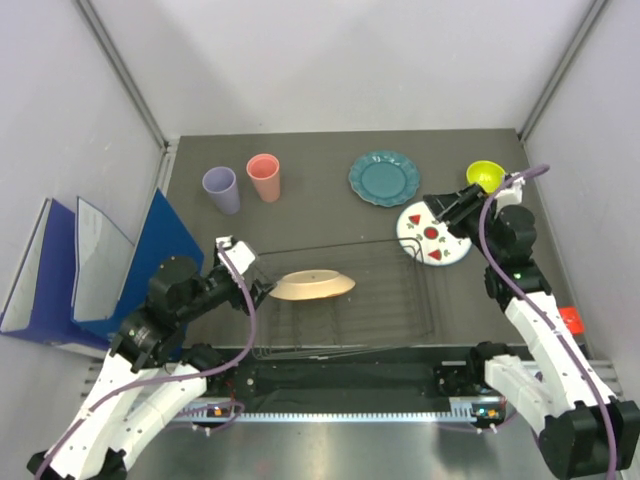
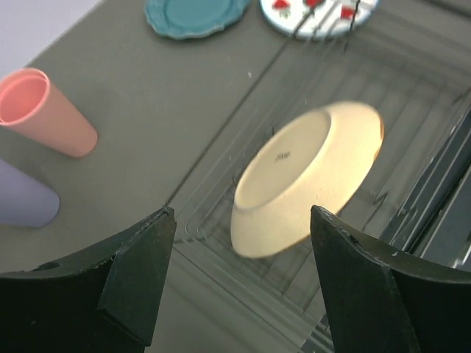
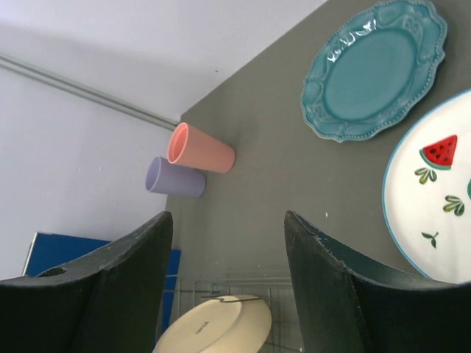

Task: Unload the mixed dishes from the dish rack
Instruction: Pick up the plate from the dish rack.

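Top: peach plate [image 1: 313,286] stood on edge in rack [image 1: 400,300], long axis left-right, just right of left claw [image 1: 255,280]; right claw [image 1: 445,212] well apart.
Left wrist: jaws spread, empty, plate straight ahead.
Right wrist: jaws spread, empty, plate far below.

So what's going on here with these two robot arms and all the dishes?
Two arms are emptying a wire dish rack. Only the peach plate is in it, tilted on edge, and the left claw is open just short of it. The right claw hangs open above the white plate by the rack's far right corner. The lavender cup, salmon-pink cup, teal plate and yellow-green bowl sit out on the table.
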Tool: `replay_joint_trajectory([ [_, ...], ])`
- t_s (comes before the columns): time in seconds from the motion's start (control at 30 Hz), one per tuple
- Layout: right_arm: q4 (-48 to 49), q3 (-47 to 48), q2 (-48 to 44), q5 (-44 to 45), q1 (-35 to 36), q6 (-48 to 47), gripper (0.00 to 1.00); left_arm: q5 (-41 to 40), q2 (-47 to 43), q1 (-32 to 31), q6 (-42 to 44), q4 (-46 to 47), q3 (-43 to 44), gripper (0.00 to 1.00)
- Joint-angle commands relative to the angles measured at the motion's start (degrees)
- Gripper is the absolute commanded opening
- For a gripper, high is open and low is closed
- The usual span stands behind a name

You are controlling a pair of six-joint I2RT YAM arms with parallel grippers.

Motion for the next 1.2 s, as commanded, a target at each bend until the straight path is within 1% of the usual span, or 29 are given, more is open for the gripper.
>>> replay_joint_trajectory([
  [0.0,4.37,-0.91,1.4,-0.54,0.85,-0.93,0.62,1.78,1.71,-0.28,5.3,-2.83,0.47,0.81],
  [0.03,4.98,-1.17,1.84,-0.54,0.67,-1.19,0.62,2.22,2.41,-0.37,5.13,-2.92,1.08,0.84],
  [0.13,7.52,-1.87,4.47,-1.15,0.76,-0.49,0.62,5.03,3.9,-0.64,3.73,-1.87,1.09,0.97],
  [0.17,8.32,-2.05,6.13,-2.03,0.76,-0.23,0.62,5.9,4.17,-0.64,3.46,-1.35,0.91,0.99],
  [0.3,10.88,-2.14,9.66,-3.44,1.11,0.57,0.61,10.03,6.63,-0.9,1.54,1.72,0.56,0.99],
  [0.37,11.49,-1.87,10.8,-3.62,1.2,0.48,0.62,9.96,7.34,-2.21,1.09,3.13,0.47,0.99],
  [0.53,12.2,-1.43,11.86,-3.0,1.37,0.13,0.62,3.73,9.53,-5.55,2.06,5.42,3.63,0.99],
  [0.6,12.64,-1.26,12.56,-2.91,1.64,0.3,0.62,2.06,11.11,-5.65,0.4,11.21,7.22,0.99],
  [0.67,13.16,-0.56,13.0,-2.83,2.25,0.48,0.61,-1.02,15.58,-5.65,-1.18,16.55,10.65,0.99],
  [0.7,12.99,-0.29,13.18,-2.65,2.69,0.48,0.61,-3.29,20.73,-5.65,-2.5,17.28,15.54,0.99],
  [0.73,12.55,0.75,13.01,-2.04,3.56,-0.13,0.62,-5.4,24.09,-5.65,-3.73,16.94,18.72,0.99],
  [0.77,11.85,1.37,12.83,-1.6,4.09,-0.66,0.61,-10.21,27.87,-5.65,-6.01,13.29,22.58,0.99],
  [0.8,9.93,2.94,12.57,-0.99,4.62,-2.23,0.61,-12.61,35.82,-5.65,-7.51,9.86,31.24,0.99],
  [0.83,8.87,3.74,11.78,0.41,5.58,-3.2,0.62,-14.37,39.64,-5.82,-9.35,7.04,35.76,0.99],
  [0.87,7.81,4.53,11.34,1.12,6.12,-4.17,0.62,-23.18,42.55,-6.6,-12.33,5.96,40.07,0.99],
  [0.93,5.44,6.21,9.59,2.79,7.17,-6.54,0.62,-25.11,45.91,-6.61,-18.92,8.58,40.46,0.99],
  [0.97,5.17,6.47,9.06,3.06,7.35,-6.99,0.62,-29.99,46.71,-6.53,-26.09,10.59,40.2,0.99],
  [1.0,4.56,6.91,8.44,3.24,7.44,-7.6,0.62,-31.69,48.19,-5.92,-28.77,10.44,39.94,0.99],
  [1.03,4.38,7.09,7.65,3.41,7.61,-7.78,0.62,-31.27,48.56,-5.56,-29.75,11.39,39.59,0.99],
  [1.07,4.11,7.09,7.38,3.33,7.61,-8.04,0.62,-31.0,48.73,-5.3,-28.72,12.45,38.02,0.99],
  [1.1,3.42,7.27,7.12,3.33,7.7,-8.74,0.62,-30.57,48.47,-5.38,-28.36,13.94,37.48,0.95],
  [1.13,2.97,7.35,6.6,3.5,7.62,-9.27,0.62,-28.21,47.95,-5.47,-26.7,14.82,36.78,0.86],
  [1.17,2.53,7.44,6.33,3.68,7.61,-9.8,0.62,-23.84,47.25,-5.64,-21.64,15.18,35.47,0.86],
])
